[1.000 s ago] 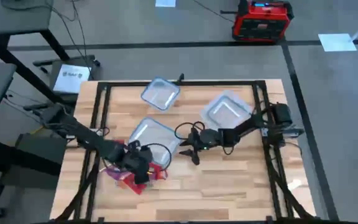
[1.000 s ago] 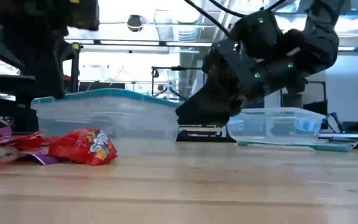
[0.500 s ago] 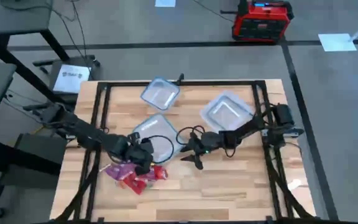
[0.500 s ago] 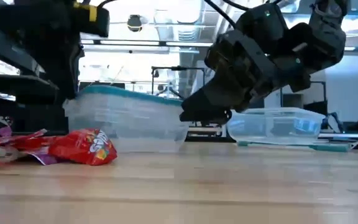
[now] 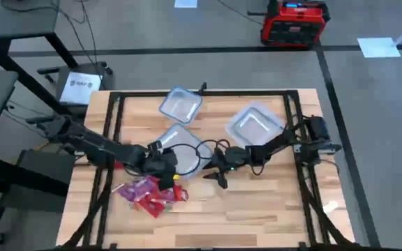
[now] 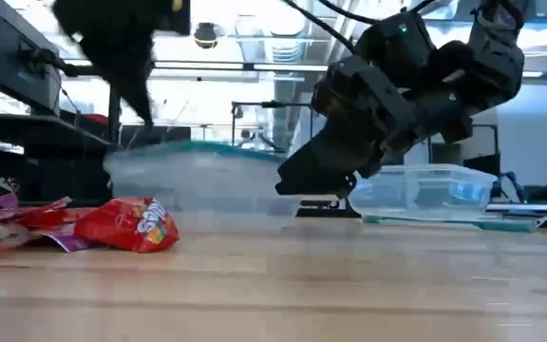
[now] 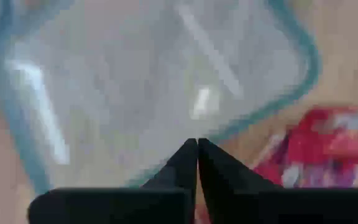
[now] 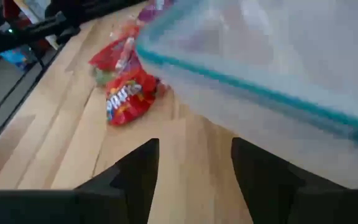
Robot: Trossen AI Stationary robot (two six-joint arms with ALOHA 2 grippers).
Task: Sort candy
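My left gripper, fingers pinched together, has risen from the candy to the tub (nothing visibly carried); right gripper waits beside it, fingers wide.

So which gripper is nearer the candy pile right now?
Left. The left gripper hangs shut just above the candy pile, by the near tub's edge; the right gripper is open, farther off across bare table.

Robotics lab: framed workbench, ceiling ducts

Two dark jointed arms, looping black cables, small green lights, black tapered claw fingers
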